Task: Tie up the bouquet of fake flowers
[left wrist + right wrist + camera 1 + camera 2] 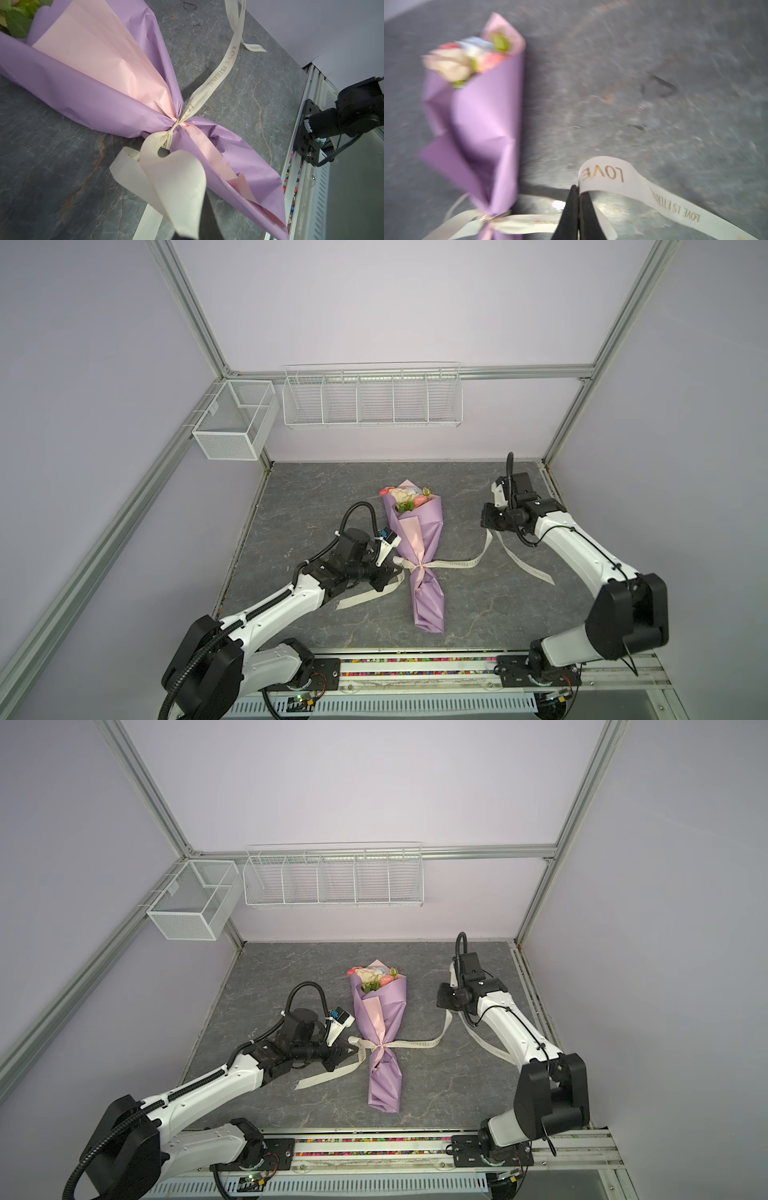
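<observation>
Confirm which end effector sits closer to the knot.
The left end effector: it pinches a ribbon loop right beside the knot. The right end effector grips the ribbon much farther out.

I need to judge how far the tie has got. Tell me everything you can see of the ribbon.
The ribbon is a flat cream band, fabric by its look, printed in gold with LOVE IS ETERNAL. It is cinched round the narrow waist of the lilac wrapping paper. One side loops into the shut left tool, its tail on the table. The other side rises to the right tool, shut on it, then trails back down.
</observation>
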You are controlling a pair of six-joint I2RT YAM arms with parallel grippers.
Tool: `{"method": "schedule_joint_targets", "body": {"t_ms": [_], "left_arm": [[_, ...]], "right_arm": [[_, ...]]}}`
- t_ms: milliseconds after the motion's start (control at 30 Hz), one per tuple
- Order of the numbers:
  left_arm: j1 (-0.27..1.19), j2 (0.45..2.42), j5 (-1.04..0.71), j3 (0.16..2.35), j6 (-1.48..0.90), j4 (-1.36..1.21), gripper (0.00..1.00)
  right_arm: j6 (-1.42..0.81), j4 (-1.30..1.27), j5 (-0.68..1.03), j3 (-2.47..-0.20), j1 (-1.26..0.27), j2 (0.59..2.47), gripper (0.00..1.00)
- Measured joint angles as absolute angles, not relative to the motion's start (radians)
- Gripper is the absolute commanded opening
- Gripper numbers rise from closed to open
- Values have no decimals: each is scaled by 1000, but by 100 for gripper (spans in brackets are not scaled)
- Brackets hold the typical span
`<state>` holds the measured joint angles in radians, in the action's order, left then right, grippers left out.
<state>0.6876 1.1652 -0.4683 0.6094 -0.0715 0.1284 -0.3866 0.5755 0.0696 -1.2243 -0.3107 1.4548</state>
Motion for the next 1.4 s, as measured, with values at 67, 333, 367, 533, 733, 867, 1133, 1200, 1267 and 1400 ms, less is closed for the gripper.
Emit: {"method": "schedule_joint_targets", "body": {"t_ms": [67, 333, 367, 533, 733, 867, 1133, 1200, 1267, 1400], "left_arm": [[689, 1149, -468, 572, -83, 86, 1], [695, 1081, -456, 479, -108, -40, 2], [695, 1069, -453, 467, -112, -57, 2], [695, 1037, -445, 426, -120, -121, 2], [697, 1033, -450, 421, -120, -160, 2], [697, 1033, -455, 421, -122, -172, 2], [697, 1034, -470, 421, -134, -178, 2], [697, 1037, -471, 421, -134, -178, 2], [697, 1044, -473, 421, -134, -178, 3], [697, 1055, -480, 421, -134, -178, 3]], "right_arm": [[-395, 541, 97, -1304, -419, 1460, 10], [-327, 514, 239, -1659, -781, 1704, 14], [-314, 519, 260, -1659, -799, 1714, 14], [-260, 533, 326, -1654, -823, 1725, 14], [-245, 561, 368, -1645, -771, 1766, 41], [-262, 591, 367, -1620, -745, 1809, 55], [-375, 606, 323, -1411, -716, 1660, 57], [-443, 593, 310, -1330, -711, 1575, 57], [-535, 569, 314, -1257, -708, 1506, 57], [-734, 455, 381, -1130, -716, 1472, 58]]}}
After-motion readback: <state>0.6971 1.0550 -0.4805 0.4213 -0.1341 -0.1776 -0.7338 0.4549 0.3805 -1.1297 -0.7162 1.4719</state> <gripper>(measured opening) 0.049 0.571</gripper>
